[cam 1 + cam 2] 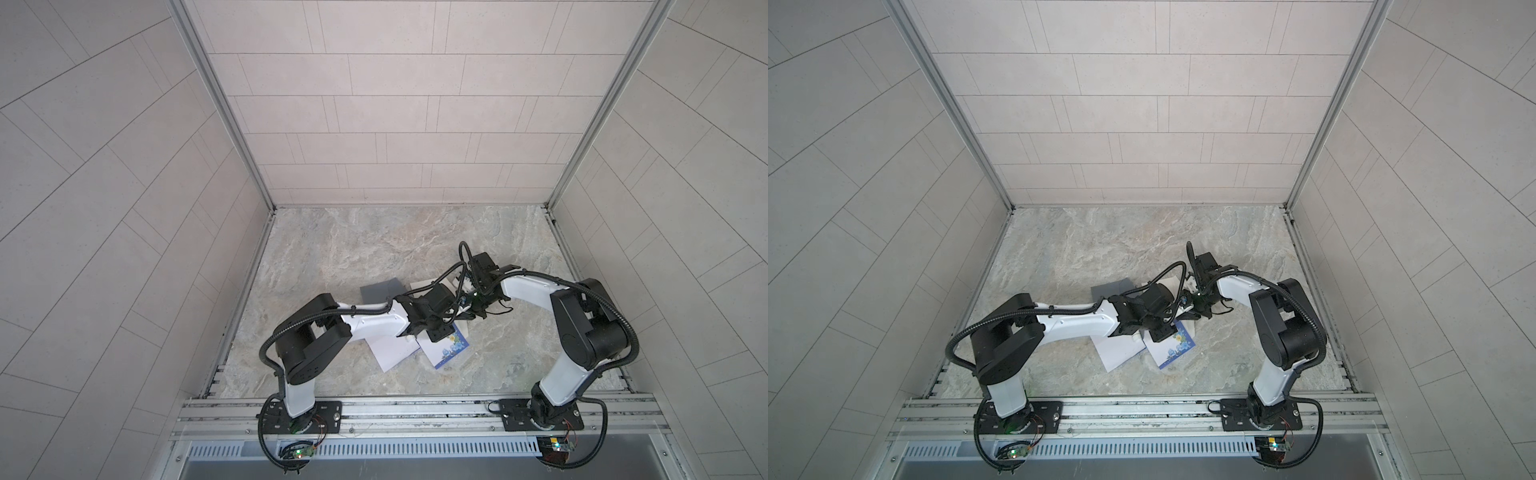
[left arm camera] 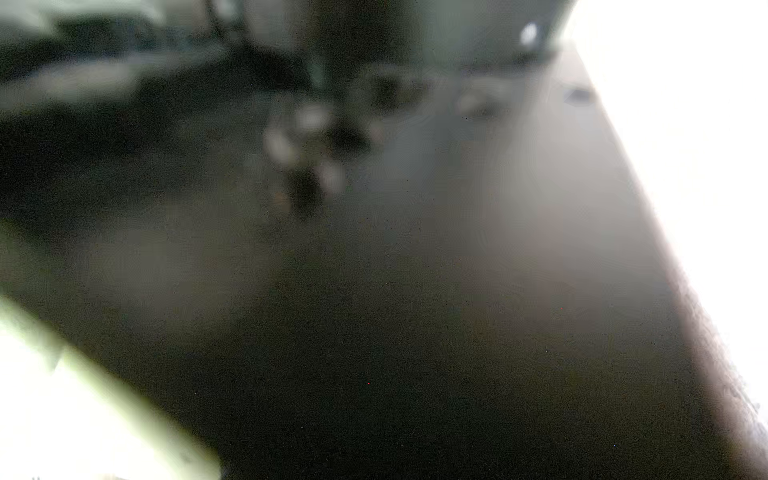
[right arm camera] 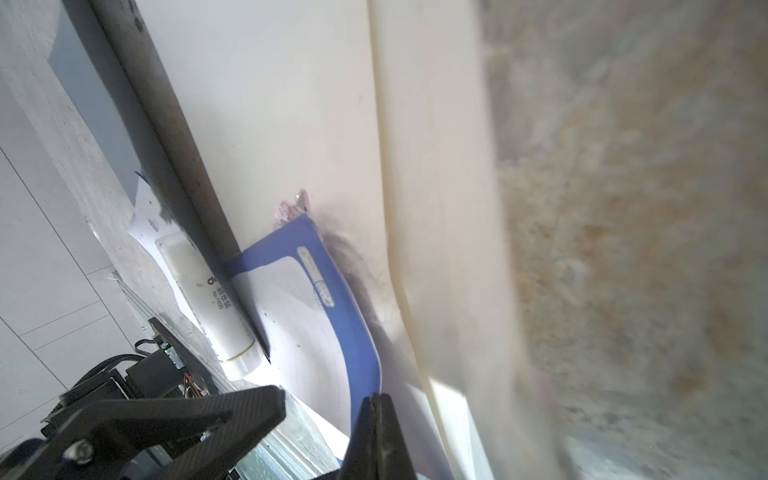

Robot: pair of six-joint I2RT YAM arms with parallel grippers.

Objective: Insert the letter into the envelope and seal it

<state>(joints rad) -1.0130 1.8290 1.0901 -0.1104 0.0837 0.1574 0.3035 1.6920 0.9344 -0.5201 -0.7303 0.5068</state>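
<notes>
The letter (image 1: 451,351) is a white sheet with a blue border and flower print, lying on the marble table in both top views (image 1: 1177,345). In the right wrist view my right gripper (image 3: 376,399) is shut on the letter's (image 3: 316,332) blue edge. The letter's far corner lies on top of a large white sheet, the envelope (image 3: 291,104). A grey flap (image 1: 380,291) shows behind the left arm. My left gripper (image 1: 463,309) meets the right gripper (image 1: 478,311) above the papers. Its jaws are hidden there, and the left wrist view is a dark blur.
A white glue stick (image 3: 212,303) lies on another white sheet (image 1: 392,351) beside the letter. A black finger-like part with a screw (image 3: 166,419) sits close to my right jaws. The aluminium rail (image 1: 415,409) runs along the near table edge. Tiled walls enclose three sides.
</notes>
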